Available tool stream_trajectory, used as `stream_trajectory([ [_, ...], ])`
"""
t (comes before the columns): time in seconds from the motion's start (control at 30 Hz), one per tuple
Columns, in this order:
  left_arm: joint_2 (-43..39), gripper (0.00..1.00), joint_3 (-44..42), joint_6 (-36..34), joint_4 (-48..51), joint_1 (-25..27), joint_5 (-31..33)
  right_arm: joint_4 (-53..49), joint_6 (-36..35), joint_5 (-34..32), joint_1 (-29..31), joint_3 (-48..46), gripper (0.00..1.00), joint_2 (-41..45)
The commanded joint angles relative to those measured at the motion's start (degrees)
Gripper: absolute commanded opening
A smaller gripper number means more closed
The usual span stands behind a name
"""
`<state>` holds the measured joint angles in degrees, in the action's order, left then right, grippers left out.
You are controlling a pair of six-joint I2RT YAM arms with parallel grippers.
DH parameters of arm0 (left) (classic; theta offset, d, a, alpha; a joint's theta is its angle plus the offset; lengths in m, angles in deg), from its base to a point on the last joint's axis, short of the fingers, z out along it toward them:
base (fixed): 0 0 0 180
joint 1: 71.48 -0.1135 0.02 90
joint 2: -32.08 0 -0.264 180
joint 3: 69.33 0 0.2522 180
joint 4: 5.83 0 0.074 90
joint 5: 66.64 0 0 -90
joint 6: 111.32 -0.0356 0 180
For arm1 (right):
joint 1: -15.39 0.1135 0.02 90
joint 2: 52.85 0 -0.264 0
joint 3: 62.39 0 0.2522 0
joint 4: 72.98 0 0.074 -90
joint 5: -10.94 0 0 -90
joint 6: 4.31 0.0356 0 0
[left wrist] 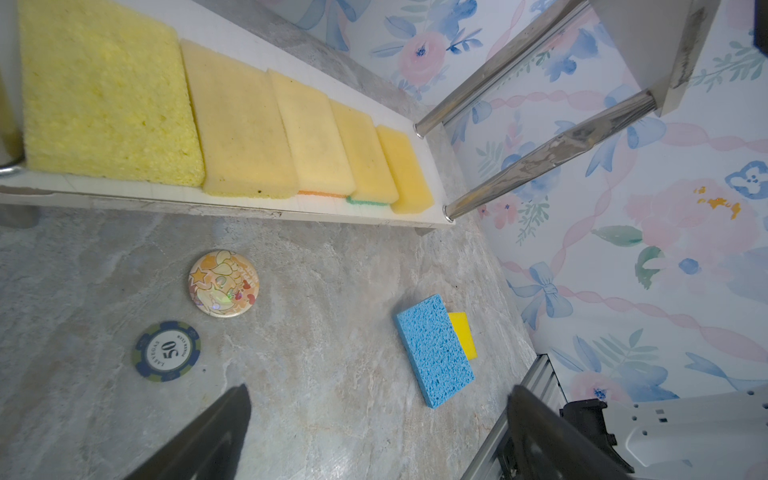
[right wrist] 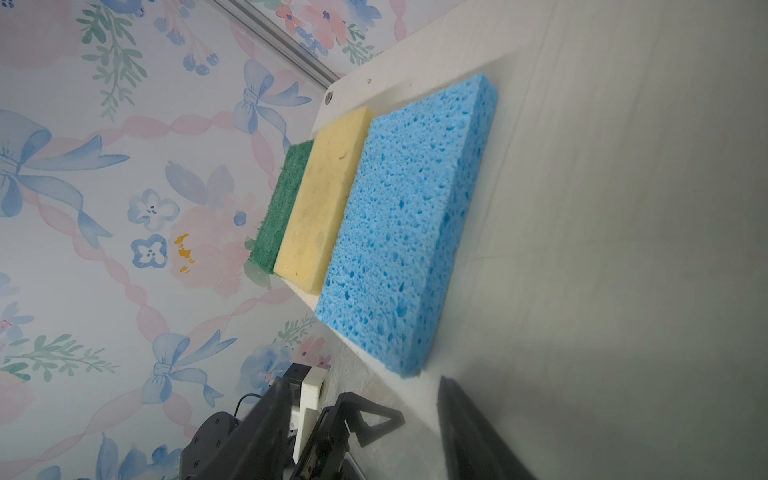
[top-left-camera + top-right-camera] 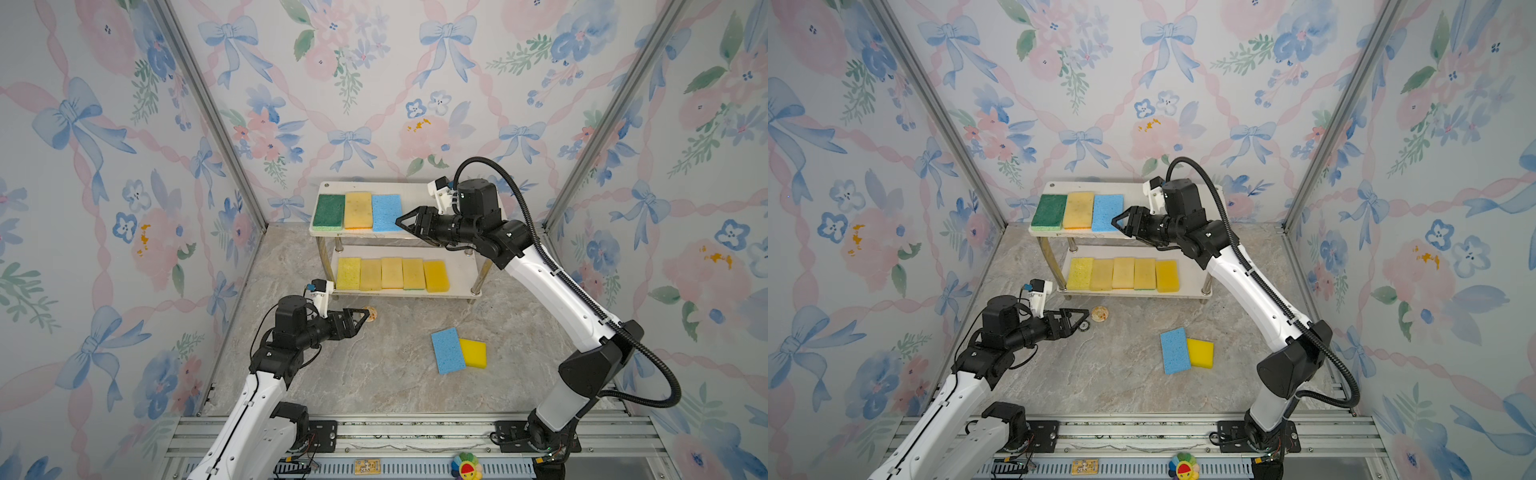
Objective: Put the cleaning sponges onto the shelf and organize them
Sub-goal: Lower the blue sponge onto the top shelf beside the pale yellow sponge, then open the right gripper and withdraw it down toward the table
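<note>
Left gripper [image 3: 360, 318] hangs wide open and empty beside a poker chip [image 1: 167, 351]. Right gripper [image 3: 401, 222] has its jaws apart, gripping nothing, at the edge of the shelved blue sponge [image 3: 386, 212]. That one is porous and sits flush with a yellow sponge [image 3: 358, 210] and a green scouring sponge [image 3: 328, 211] on the shelf [image 3: 459, 270] top board. Back out level so the soft foam isn't dragged. Still on the floor: floor blue sponge [image 3: 447, 350] touching a smooth floor yellow sponge [image 3: 473, 353]. The lower board holds a five-yellow row [image 3: 392, 273].
</note>
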<state>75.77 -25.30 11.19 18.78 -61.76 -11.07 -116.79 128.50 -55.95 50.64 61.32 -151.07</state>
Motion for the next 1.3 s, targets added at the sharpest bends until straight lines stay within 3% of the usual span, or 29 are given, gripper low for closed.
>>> stream_trajectory([
  [0.0, -0.5, 0.98, -0.7, -1.3, 0.5, -0.4, -1.0, -4.6, -2.8, -1.7, 1.0, 1.8, 0.60, 1.2],
  [0.43, -0.6, 0.98, -0.7, -1.4, 0.5, -0.4, -1.1, -5.4, -3.9, -1.9, 1.7, 1.0, 0.61, 3.1],
  [0.57, -0.9, 0.98, -0.7, -1.5, 0.5, -0.4, -1.3, -7.4, -6.1, -4.1, 3.3, -0.7, 0.62, 7.9],
  [0.9, -1.3, 0.98, -0.7, -1.6, 0.4, -0.3, -1.7, -8.4, -6.6, -10.3, 4.5, -20.2, 0.70, 26.6],
  [1.27, 0.7, 0.98, -1.1, 2.1, 0.4, 2.6, -3.5, -22.5, -11.3, -15.4, 2.7, -37.9, 0.84, 45.8],
])
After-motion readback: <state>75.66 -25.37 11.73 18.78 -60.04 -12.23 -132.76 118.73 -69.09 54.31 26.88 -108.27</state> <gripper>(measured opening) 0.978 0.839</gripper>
